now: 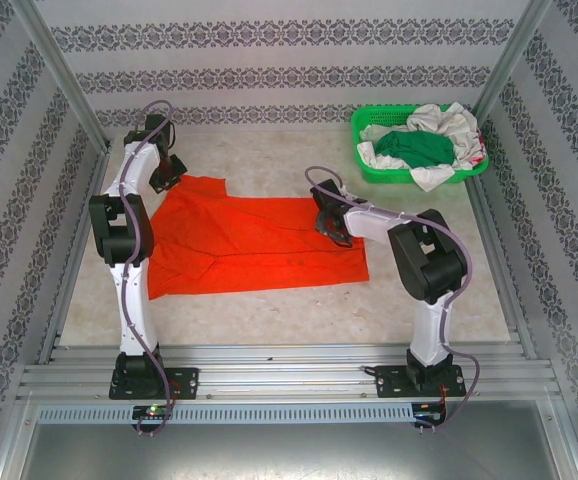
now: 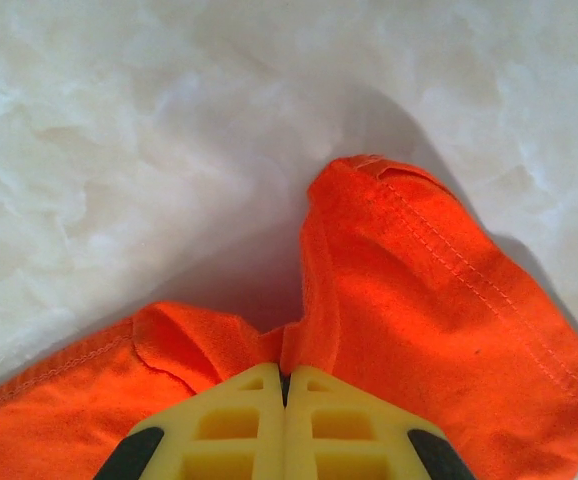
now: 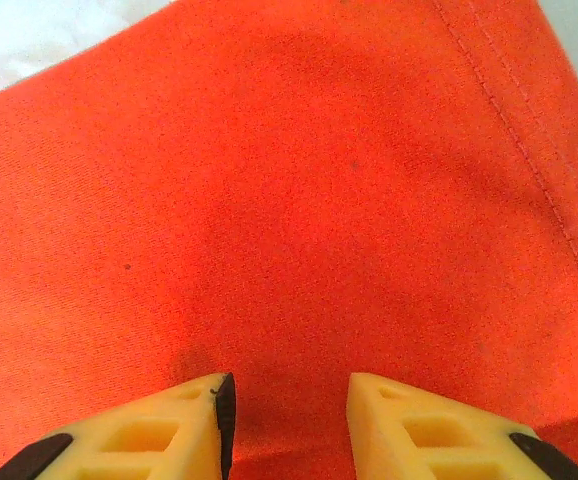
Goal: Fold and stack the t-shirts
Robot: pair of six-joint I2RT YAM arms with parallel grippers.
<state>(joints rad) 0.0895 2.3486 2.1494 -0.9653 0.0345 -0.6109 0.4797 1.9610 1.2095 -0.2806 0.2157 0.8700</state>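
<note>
1. Orange-red t-shirt [image 1: 259, 245], spread mostly flat on the pale table [image 1: 269, 320], centre-left, just ahead of both arms.
2. Step in hand, as a judgement: securing two holds on the shirt ahead of a fold.
3. Left gripper [image 2: 284, 375]: yellow fingers pressed together, pinching a bunched ridge of orange cloth at the shirt's far-left corner, beside a stitched hem.
4. Right gripper [image 3: 289, 385]: fingers parted with nothing between them, poised close above flat orange cloth near the shirt's right edge, a stitched hem off to the right.
5. For a clean hold: shift the right fingers onto the hem edge rather than mid-cloth, then close on the edge alone.
6. For a clean fold: raise both holds to a matching height, draw the cloth gently taut, carry edge over to edge, lay down flat.
7. Worth guarding against: a lopsided lift, likely to drag the shirt across the table and leave wrinkles.
8. Left arm: stretched far forward along the table's left side, wrist bent down at the shirt's far corner.
9. Right arm: elbow raised at the right, forearm angled inward and leftward, wrist tipped down over the shirt.
10. Elsewhere: dark green t-shirt [image 1: 419, 148] and white t-shirt [image 1: 449, 125] heaped in a green basket [image 1: 366, 170] at the far-right corner, well apart from the orange one.
</note>
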